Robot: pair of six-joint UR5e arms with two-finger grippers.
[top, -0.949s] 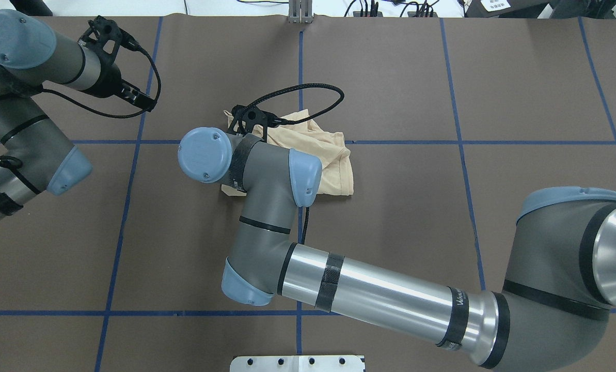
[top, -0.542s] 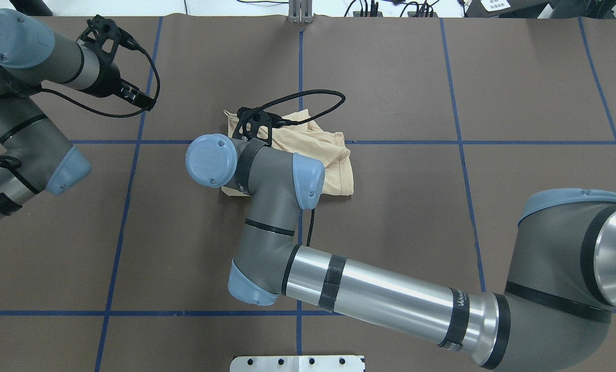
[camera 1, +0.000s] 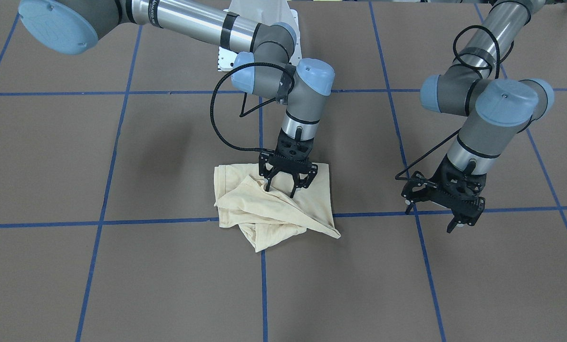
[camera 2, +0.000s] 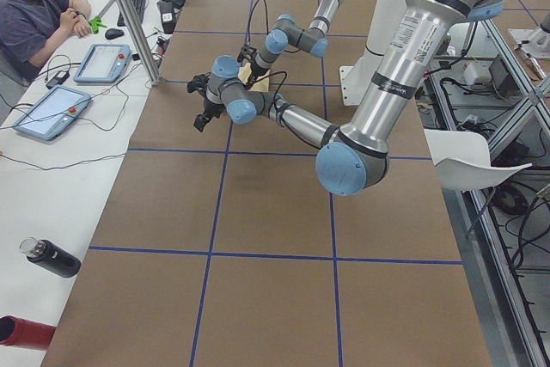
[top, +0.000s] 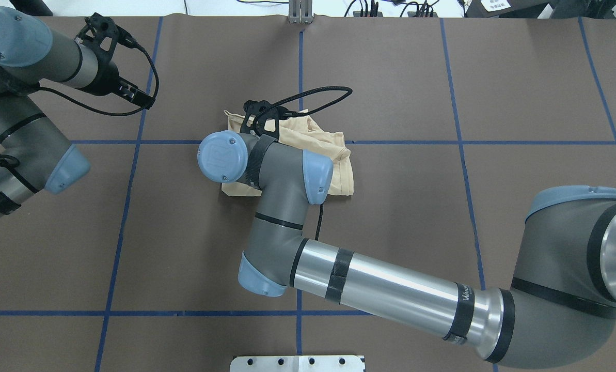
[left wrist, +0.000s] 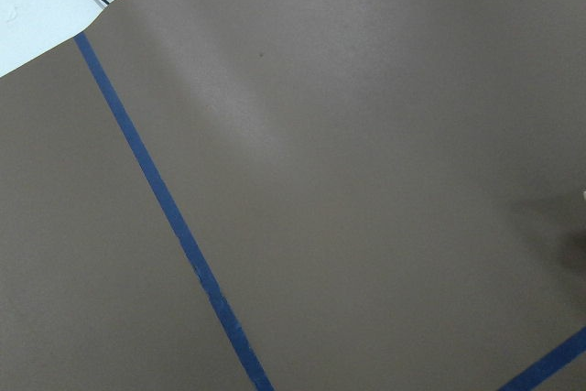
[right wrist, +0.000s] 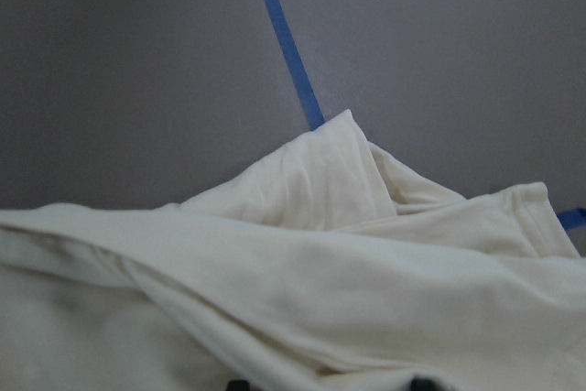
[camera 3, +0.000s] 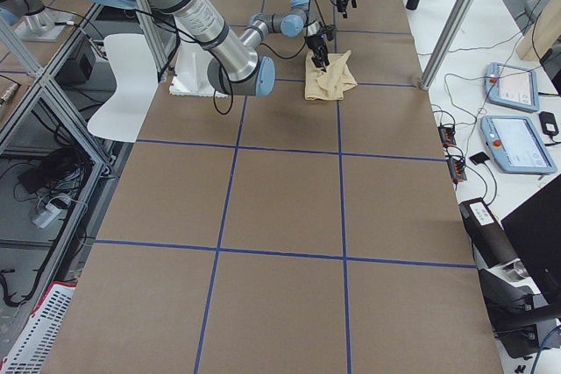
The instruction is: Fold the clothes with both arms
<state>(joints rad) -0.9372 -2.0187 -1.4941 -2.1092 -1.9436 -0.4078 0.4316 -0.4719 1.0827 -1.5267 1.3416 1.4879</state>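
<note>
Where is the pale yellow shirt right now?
In the front-facing view, the crumpled pale cream-yellow shirt lies near the middle, across a blue tape line, directly beneath the right gripper.

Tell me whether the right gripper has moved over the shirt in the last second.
Yes. In the overhead view the right gripper has shifted toward the view's right, nearer the centre blue tape line, while the shirt lies unchanged.
</note>
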